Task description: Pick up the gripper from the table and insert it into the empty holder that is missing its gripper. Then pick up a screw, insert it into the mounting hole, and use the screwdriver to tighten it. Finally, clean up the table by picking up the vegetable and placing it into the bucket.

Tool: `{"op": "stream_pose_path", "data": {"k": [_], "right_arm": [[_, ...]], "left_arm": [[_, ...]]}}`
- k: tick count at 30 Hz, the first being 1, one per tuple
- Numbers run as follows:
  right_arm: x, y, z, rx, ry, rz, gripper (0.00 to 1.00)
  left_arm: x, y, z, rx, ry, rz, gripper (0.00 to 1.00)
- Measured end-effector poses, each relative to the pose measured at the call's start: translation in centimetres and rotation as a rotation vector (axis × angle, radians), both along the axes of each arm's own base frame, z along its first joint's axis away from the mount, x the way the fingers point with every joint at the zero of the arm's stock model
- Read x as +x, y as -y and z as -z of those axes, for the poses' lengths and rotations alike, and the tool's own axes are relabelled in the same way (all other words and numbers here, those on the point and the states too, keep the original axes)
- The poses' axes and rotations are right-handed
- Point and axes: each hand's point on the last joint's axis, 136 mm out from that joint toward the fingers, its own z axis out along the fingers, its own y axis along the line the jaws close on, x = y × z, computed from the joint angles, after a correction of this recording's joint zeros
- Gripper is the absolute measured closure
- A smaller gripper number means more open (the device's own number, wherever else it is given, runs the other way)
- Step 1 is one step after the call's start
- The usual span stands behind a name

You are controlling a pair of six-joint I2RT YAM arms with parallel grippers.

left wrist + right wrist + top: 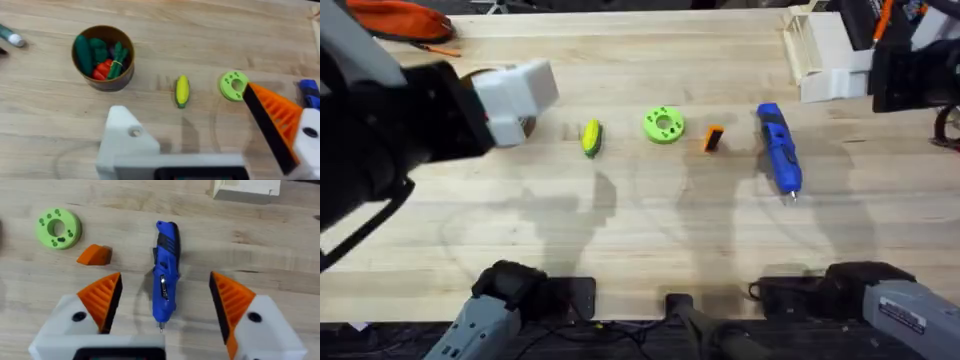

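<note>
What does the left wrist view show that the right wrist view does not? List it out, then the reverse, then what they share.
Left wrist alone: the bucket holding green and orange toy vegetables, the yellow vegetable lying on the table, and the left gripper with one bare white holder beside one orange finger.
Right wrist alone: the loose orange gripper, the whole screwdriver, the right gripper open with both orange fingers, and a white stand.
Both: the green disc and the wooden table.
</note>
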Motion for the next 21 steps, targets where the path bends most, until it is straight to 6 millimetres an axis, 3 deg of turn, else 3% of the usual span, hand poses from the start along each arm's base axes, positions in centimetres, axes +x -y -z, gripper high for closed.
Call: {"op": "stream_pose_path", "data": {"k": [6,16,21], "right_arm": [[0.0,0.0,0.0,0.000,0.000,0.000,0.008],[0.0,0.0,0.0,0.000,0.000,0.000,0.007],[0.0,0.0,0.0,0.000,0.000,0.000,0.009]], "left_arm": [[1.1,-0.8,-0.3,0.047,0.025,-0.042,0.015],[5.1,0.5,1.0,0.073,0.178,0.008,0.014],[4.8,1.0,2.7,0.066,0.291,0.050,0.014]]}}
